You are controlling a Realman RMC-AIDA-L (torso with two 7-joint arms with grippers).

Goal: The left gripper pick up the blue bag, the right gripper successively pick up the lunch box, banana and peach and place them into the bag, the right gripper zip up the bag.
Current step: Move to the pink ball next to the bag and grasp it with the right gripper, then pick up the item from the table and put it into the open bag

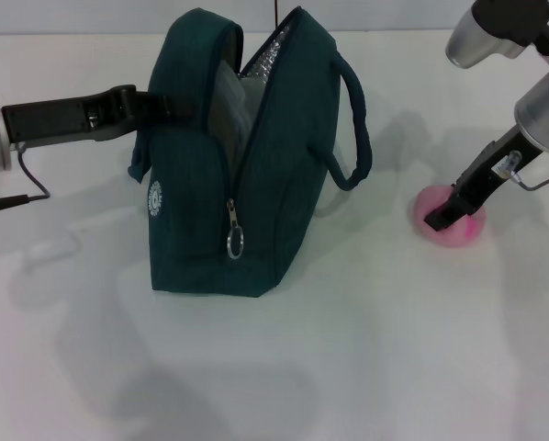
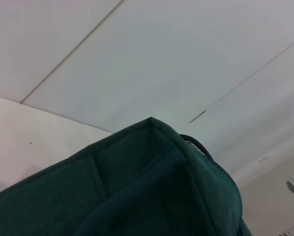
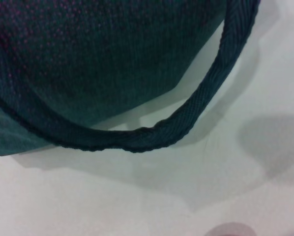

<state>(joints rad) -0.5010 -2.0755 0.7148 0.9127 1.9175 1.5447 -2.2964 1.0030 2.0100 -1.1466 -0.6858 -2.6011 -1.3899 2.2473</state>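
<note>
Presently the right gripper [image 1: 437, 220] is closing on the peach [image 1: 451, 227] on the table [image 1: 348, 367], well right of the blue bag [image 1: 247, 165]. The left gripper [image 1: 160, 106] pinches a handle. The narrow opening could knock the round fruit loose.

Left arm reaching in level from the left edge, left end effector [image 1: 155, 106] at the upper left side of the blue bag [image 1: 274, 165], fingers hidden against the fabric. Right arm angled down from the far right corner, right end effector [image 1: 437, 220] lowered onto the peach [image 1: 463, 231], dark fingers pressed to its top.
</note>
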